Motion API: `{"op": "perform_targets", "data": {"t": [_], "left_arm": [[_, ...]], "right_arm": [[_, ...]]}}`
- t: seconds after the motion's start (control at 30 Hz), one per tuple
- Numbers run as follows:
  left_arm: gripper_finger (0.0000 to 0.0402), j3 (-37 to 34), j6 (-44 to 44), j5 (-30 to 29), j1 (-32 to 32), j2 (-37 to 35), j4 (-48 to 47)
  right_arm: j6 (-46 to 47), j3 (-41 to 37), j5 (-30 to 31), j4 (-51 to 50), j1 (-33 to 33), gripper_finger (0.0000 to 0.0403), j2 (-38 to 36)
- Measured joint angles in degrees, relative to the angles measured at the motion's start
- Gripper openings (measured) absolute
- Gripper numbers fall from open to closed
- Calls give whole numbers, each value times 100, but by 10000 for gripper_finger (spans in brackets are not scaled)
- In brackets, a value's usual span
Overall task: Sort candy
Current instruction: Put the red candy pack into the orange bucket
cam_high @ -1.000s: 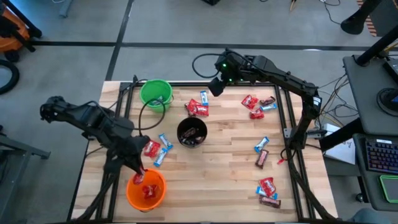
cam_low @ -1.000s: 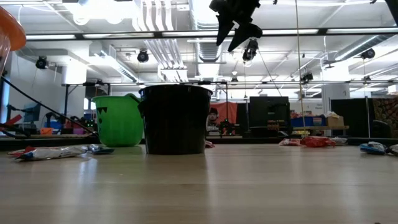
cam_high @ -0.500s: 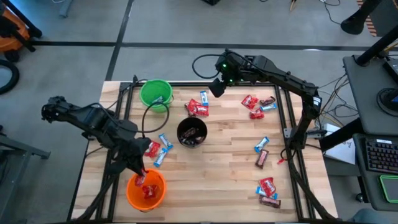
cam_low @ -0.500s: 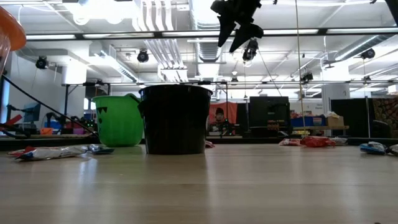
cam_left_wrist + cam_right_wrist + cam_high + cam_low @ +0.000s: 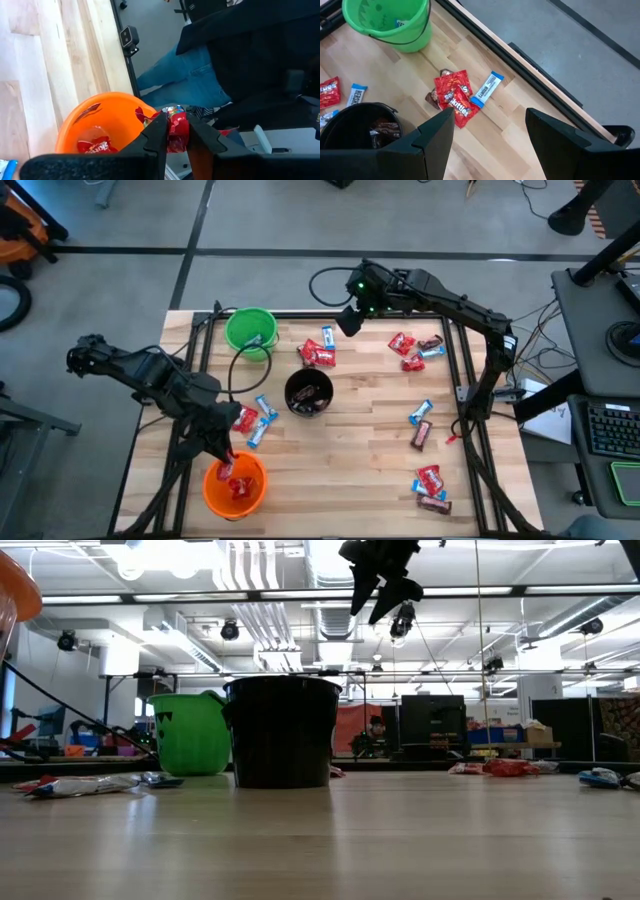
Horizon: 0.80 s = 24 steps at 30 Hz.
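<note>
Hovering over the orange cup (image 5: pixel 235 485) at the lower left of the high view, the left hand (image 5: pixel 175 131) pinches a red candy (image 5: pixel 176 125) between its fingers. More candy lies scattered across the tabletop (image 5: pixel 350 450), around the black cup (image 5: pixel 308 393) and toward the right edge. At the upper centre the right hand (image 5: pixel 490 127) hangs with fingers spread wide, nothing in them, near the green cup (image 5: pixel 250 330)
</note>
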Motion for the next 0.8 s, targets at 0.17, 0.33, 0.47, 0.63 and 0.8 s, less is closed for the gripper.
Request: {"op": "perform_targets", "data": {"t": [0.17,0.33,0.47,0.63,0.8], "left_arm": [[45,0,-125,7,-28,-1,100],[45,0,-291,29,-129,-2,183],[46,0,-511,77,-273,-2,181],[47,0,-649,155,-397,-4,179],[66,0,-683,153,-397,-11,177]], "right_arm": [[-7,0,0,0,-56,237,0],[14,0,-2,0,-159,237,0],[32,0,-1,0,-243,237,0],[34,0,0,0,-283,237,0],[36,0,-3,2,-279,237,0]]}}
